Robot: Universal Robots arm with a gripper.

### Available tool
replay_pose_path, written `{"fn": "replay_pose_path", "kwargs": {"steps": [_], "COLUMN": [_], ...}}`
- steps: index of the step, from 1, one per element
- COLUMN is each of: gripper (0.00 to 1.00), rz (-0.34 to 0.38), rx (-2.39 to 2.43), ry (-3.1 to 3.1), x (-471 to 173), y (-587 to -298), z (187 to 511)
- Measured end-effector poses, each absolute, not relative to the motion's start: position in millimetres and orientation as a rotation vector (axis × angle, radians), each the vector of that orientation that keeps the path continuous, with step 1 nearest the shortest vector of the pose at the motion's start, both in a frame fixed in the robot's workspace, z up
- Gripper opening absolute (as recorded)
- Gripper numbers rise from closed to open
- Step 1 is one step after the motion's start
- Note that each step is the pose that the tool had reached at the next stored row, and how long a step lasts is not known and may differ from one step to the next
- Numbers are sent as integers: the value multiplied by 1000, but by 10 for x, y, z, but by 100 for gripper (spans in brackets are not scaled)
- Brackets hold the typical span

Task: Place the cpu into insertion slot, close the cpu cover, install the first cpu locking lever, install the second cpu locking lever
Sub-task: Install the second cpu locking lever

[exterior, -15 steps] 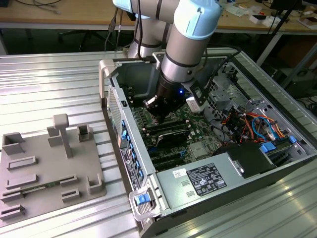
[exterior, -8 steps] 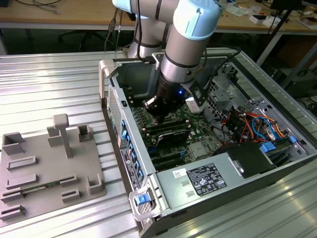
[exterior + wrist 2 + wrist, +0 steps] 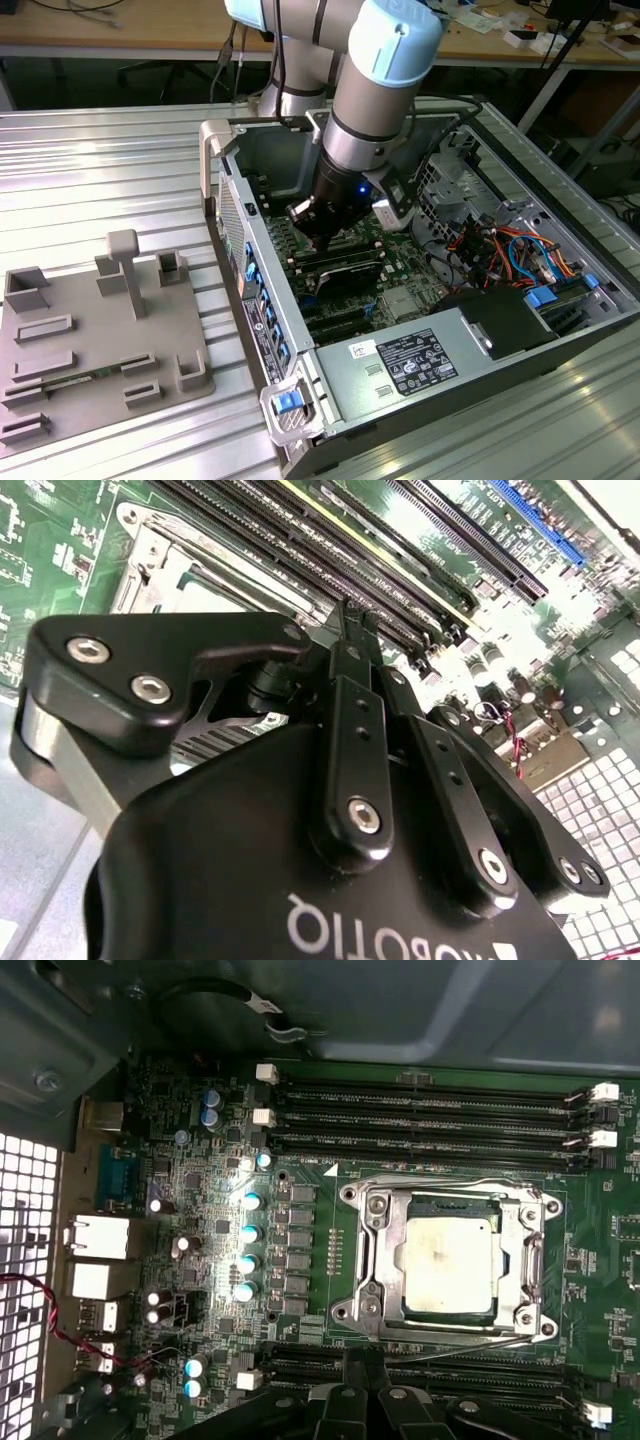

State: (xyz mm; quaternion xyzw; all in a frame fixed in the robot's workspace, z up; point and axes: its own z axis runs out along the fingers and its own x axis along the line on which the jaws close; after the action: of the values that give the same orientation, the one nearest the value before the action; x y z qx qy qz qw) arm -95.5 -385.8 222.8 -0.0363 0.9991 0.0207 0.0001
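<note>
1. The claw (image 3: 350,615) reaches down inside the open computer case (image 3: 300,400). In the second wrist view its black fingers (image 3: 352,730) run together to a single narrow tip, clenched with nothing between them.
2. In the first wrist view the same closed tip (image 3: 362,1362) sits just beside the insertion slot (image 3: 450,1260), at the socket's edge nearest the claw, over a thin wire lever (image 3: 470,1348) that runs along that edge. Whether the tip touches the lever cannot be told.
3. Just beyond the tip, the cpu (image 3: 448,1265) lies flat in the insertion slot, its pale metal top facing up.
4. The cpu cover (image 3: 378,1250) lies down flat around the chip, framing it through its square cut-out.
5. A second wire lever (image 3: 450,1182) lies along the socket's far edge from the claw.
6. Long black memory slots (image 3: 420,1110) run past the far side of the socket, and another row (image 3: 300,1370) lies on the claw's side, partly under it.
7. Farther out to one side of the socket stands a line of blue-topped capacitors (image 3: 248,1245) on the green circuit board (image 3: 600,1290).
8. In the exterior view the arm (image 3: 375,110) drops from above into the case; well apart from the claw, on the exterior view's left, a grey fixture plate (image 3: 90,340) rests on the ribbed metal table (image 3: 100,170).
</note>
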Motion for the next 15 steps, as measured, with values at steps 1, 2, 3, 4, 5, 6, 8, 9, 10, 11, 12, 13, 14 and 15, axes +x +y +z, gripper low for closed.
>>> {"fn": "replay_pose_path", "kwargs": {"steps": [1,2,3,4,5,6,8,9,10,11,12,13,14,15], "gripper": [11,11,11,11,11,11,11,11,11,11,11,11,11,11], "rz": [73,85,93,101,102,103,105,108,115,120,131,137,144,154], "rx": [-114,-114,-114,-114,-114,-114,-113,-113,-114,-114,-114,-114,-114,-114], "ry": [3138,3138,3138,3138,3138,3138,3139,3140,3140,3140,3139,3139,3139,3138], "x": [-956,-957,-957,-958,-959,-960,-965,-968,-969,-971,-974,-975,-977,-981], "y": [-3858,-3860,-3861,-3870,-3876,-3884,-3896,-3899,-3900,-3901,-3901,-3901,-3901,-3901], "z": [2223,2217,2213,2206,2201,2197,2183,2179,2171,2166,2154,2148,2142,2131]}}
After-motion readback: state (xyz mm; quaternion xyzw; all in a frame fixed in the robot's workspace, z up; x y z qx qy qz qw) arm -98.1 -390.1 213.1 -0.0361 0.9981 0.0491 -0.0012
